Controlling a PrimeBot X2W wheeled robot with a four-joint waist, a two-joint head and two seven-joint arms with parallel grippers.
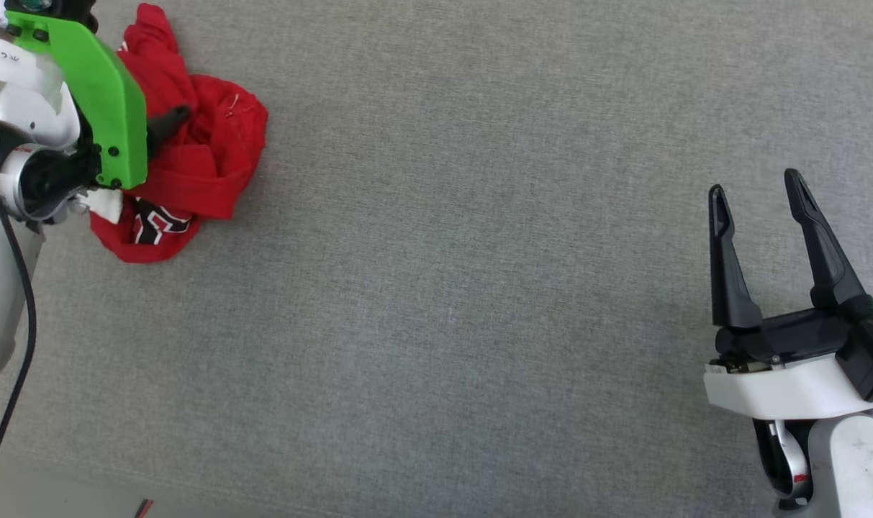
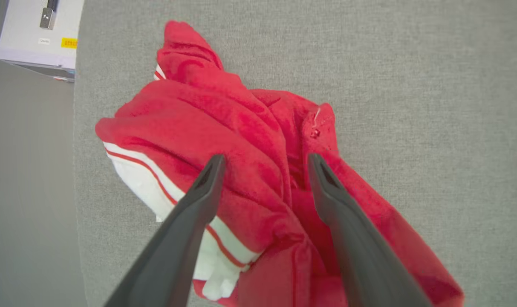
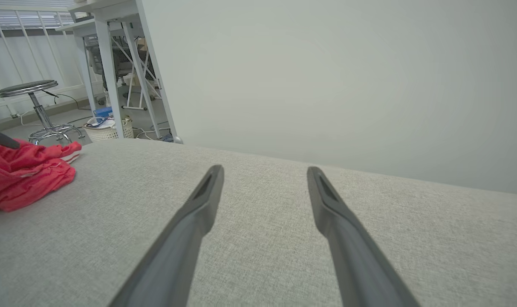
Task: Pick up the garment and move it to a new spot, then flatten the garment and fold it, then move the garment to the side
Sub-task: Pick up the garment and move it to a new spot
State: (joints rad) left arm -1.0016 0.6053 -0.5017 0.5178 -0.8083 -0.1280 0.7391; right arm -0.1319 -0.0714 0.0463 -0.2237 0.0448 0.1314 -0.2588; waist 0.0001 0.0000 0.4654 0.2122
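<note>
**Garment** [image 1: 206, 155]: red cotton knit, soft and matte, crumpled into a rumpled heap with deep folds. A white sleeve with thin red striping shows at the heap's edge in the left wrist view. A dark-and-white print peeks out at the near side in the head view. It lies at the far left of the table, just beside that table's left edge and well apart from the right gripper.

**Left gripper** [image 2: 264, 160]: two long, dark, matte, tapered fingers, spread wide above the red folds. Whether they touch the cloth cannot be told. A glossy green bracket [image 1: 98, 93] sits on its wrist.

**Right gripper** [image 1: 755, 185]: same dark fingers, spread apart, holding nothing, over bare cloth at the lower right.

**Table** [image 1: 479, 288]: flat top covered in grey woven fabric with a fine, even grain.

**Room**:
- a pale, smooth wall [image 3: 326, 76] stands behind the table
- a round-seated chrome stool [image 3: 32, 91]
- a white desk [image 3: 109, 64] on slim legs
- a woven basket [image 3: 107, 130] on the floor
- a white box [image 2: 36, 38] with a yellow label lies beyond the table's left edge
</note>
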